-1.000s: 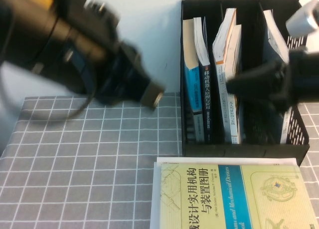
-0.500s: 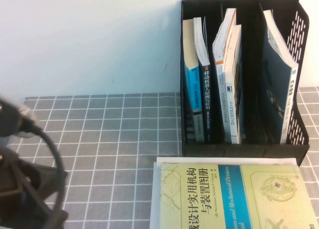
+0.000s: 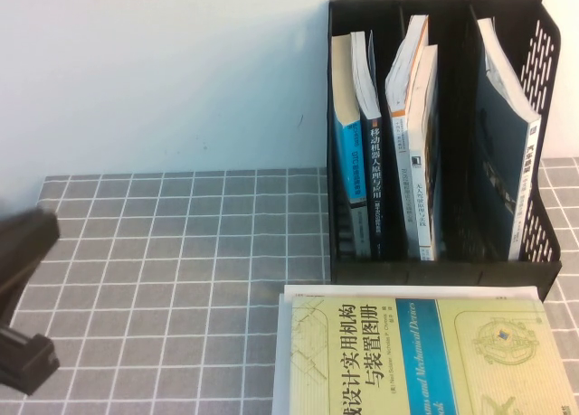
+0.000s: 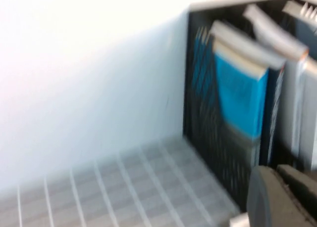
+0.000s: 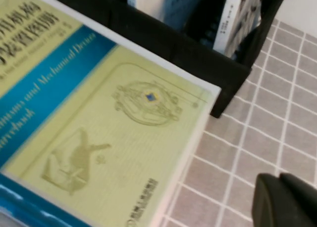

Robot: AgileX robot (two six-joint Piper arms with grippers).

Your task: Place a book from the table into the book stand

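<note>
1. Three compartments of the book stand (image 3: pixel 439 135) sit on the grid-cloth table (image 3: pixel 181 252) against a white wall; the book (image 3: pixel 502 153) leans in the rightmost one.
2. The high and right wrist views show the yellow-green book's (image 5: pixel 99 118) corner drawing.
3. Left gripper (image 3: pixel 23 297) is high over the table's left edge, right gripper (image 5: pixel 285 202) beside the yellow-green book; can't tell either's opening.

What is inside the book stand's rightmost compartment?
In the book stand, the rightmost compartment holds one leaning dark-covered book. Its foot is hidden behind the front wall. Left gripper sits at the table's left edge; right gripper beside the yellow-green book.
</note>
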